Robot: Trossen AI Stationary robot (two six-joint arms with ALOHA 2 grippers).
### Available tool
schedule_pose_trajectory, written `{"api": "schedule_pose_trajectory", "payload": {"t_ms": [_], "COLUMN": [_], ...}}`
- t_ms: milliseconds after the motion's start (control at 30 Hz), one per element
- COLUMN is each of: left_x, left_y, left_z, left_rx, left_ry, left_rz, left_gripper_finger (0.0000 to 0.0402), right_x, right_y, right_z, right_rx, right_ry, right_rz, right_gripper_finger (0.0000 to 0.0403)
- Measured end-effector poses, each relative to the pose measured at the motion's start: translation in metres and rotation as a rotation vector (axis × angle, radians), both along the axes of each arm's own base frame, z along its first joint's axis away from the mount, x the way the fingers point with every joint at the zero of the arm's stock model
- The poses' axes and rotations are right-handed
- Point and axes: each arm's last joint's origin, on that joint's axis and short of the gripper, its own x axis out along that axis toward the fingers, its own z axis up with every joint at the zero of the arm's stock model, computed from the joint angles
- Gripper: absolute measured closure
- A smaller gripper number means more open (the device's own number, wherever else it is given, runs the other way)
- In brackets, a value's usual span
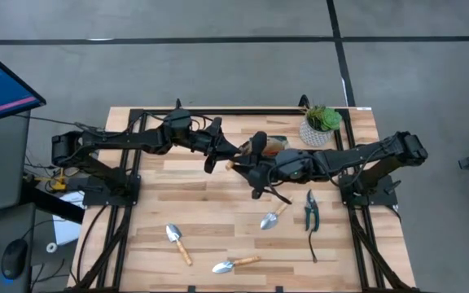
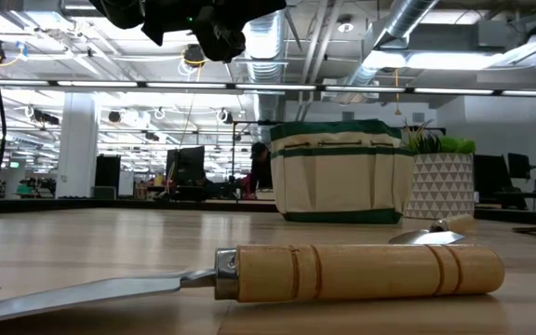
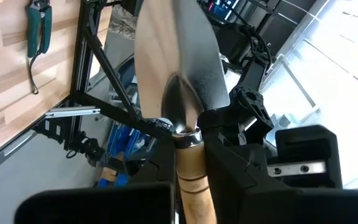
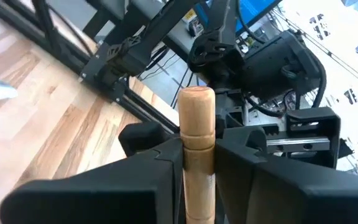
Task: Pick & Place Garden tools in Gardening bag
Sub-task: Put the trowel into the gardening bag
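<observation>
My left gripper [image 1: 216, 155] and my right gripper [image 1: 256, 167] meet above the table's middle, just left of the beige, green-trimmed gardening bag [image 2: 338, 172], which the arms partly hide in the high view [image 1: 275, 146]. My left gripper [image 3: 190, 155] is shut on a trowel's wooden handle, and its silver head [image 3: 179, 56] points away. My right gripper [image 4: 196, 155] is shut on a wooden trowel handle. The arms hide whether this is one trowel or two. Three trowels [image 1: 177, 242] [image 1: 234, 264] [image 1: 273, 216] and the shears [image 1: 310, 212] lie flat on the table. My left gripper pinches the trowel's wooden handle just behind the metal collar [image 3: 190, 163] between its two fingers. The fingers come level from the table's left and lie across the handle. The head sticks out to the side of the fingers, clear of the table. My right gripper pinches a wooden handle [image 4: 196, 146] between its two fingers, a little below the handle's rounded free end [image 4: 196, 99]. The fingers come from the table's right and lie across the handle. The free end sticks out to the side of the fingers, clear of the table.
A green plant in a white pot [image 1: 320, 128] stands at the far right, beside the bag. The nearest trowel's handle [image 2: 361, 272] fills the front of the low view. A black frame [image 1: 129, 163] rims the table. Bare wood shows at the near left.
</observation>
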Motion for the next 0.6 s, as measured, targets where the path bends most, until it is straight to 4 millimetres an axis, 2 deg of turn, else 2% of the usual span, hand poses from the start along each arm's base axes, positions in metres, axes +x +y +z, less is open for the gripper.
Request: {"api": "schedule_pose_trajectory", "payload": {"t_ms": [167, 400, 600], "left_x": [0.000, -0.001, -0.007], "left_y": [0.000, 0.005, 0.023], "left_z": [0.003, 0.002, 0.005], "left_rx": [0.034, 0.085, 0.182], "left_ry": [-0.032, -0.034, -0.086], "left_rz": [0.002, 0.018, 0.070], "left_gripper_finger": [0.0334, 0.0296, 0.0285], "right_x": [-0.008, -0.034, -0.049], "right_y": [-0.003, -0.017, -0.034], "right_z": [0.013, 0.045, 0.057], "right_rx": [0.060, 0.171, 0.219], "right_ry": [-0.076, -0.217, -0.303], "right_rz": [-0.032, -0.104, -0.332], "right_gripper_finger": [0.0345, 0.0346, 0.0346]}}
